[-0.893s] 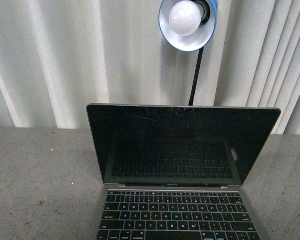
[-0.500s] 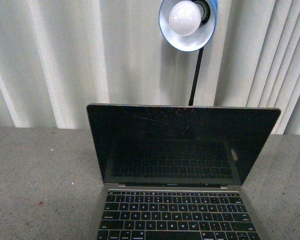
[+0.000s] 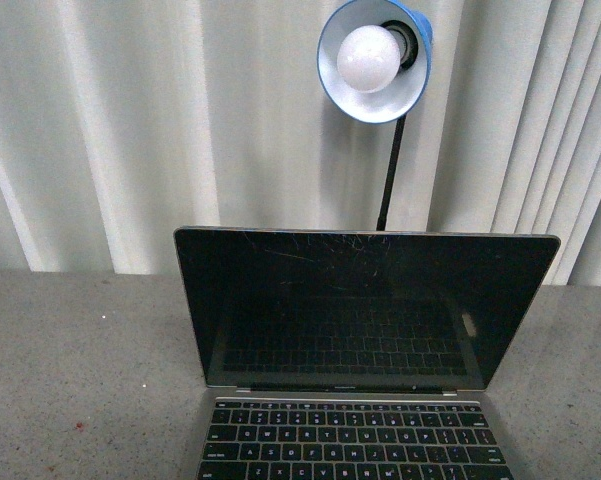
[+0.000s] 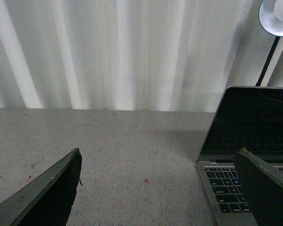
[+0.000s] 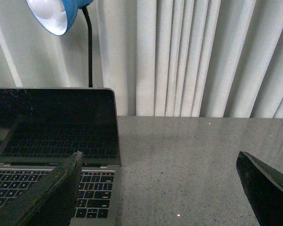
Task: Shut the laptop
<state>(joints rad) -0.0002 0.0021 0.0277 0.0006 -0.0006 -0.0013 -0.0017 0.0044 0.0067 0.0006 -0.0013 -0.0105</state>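
Note:
The laptop (image 3: 360, 320) stands open in the middle of the grey table, silver-grey with black keys and a scratched black screen. Neither arm shows in the front view. My left gripper (image 4: 160, 181) is open and empty, over the table at the laptop's left side; the laptop (image 4: 247, 136) shows past one finger. My right gripper (image 5: 160, 181) is open and empty, at the laptop's right side; the laptop (image 5: 54, 127) shows behind one finger. Neither gripper touches the laptop.
A blue desk lamp (image 3: 375, 60) on a black stem rises behind the laptop's screen, seen also in the right wrist view (image 5: 54, 14). The speckled grey table (image 3: 70, 370) runs back to pale vertical blinds (image 3: 130, 120).
The front view has shifted: the laptop and lamp sit slightly lower in the frame and the screen's top edge is lower. No gripper shows in the earlier frames.

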